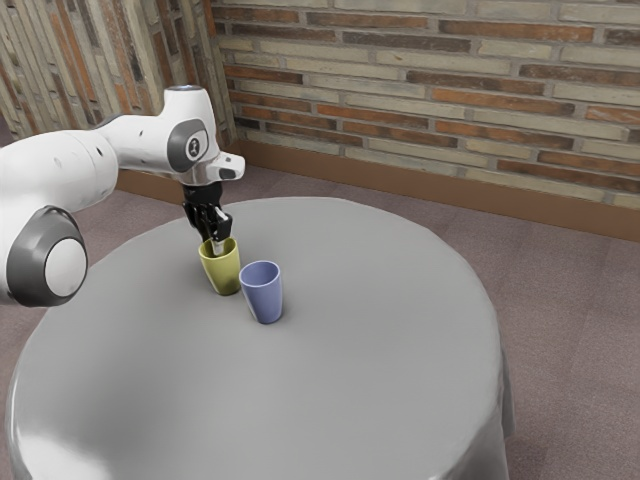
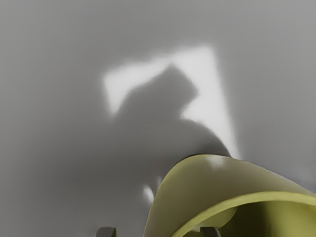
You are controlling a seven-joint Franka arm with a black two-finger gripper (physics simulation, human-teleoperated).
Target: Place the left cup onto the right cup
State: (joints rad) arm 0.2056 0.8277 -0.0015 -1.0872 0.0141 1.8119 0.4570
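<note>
The green cup (image 1: 222, 270) stands upright on the table (image 1: 360, 390), just beside the blue cup (image 1: 263, 292), on the exterior view's left of it and a little farther back; I cannot tell whether the two touch. The gripper (image 1: 215, 241) is down at the green cup's rim, on the side away from the blue cup. Its fingers (image 2: 106, 231) stand apart and straddle the wall, one outside and one inside, with a gap showing on either side in the wrist view, so nothing is clamped yet. The main risk, I judge, is the closeness to the blue cup: closing on one thin wall could tip or drag the green cup into it and knock the target over or off its spot. A pinch on the rim alone may also let the cup swing or slip once lifted, so it would arrive tilted above the blue cup, catch its rim, and topple rather than seat.
</note>
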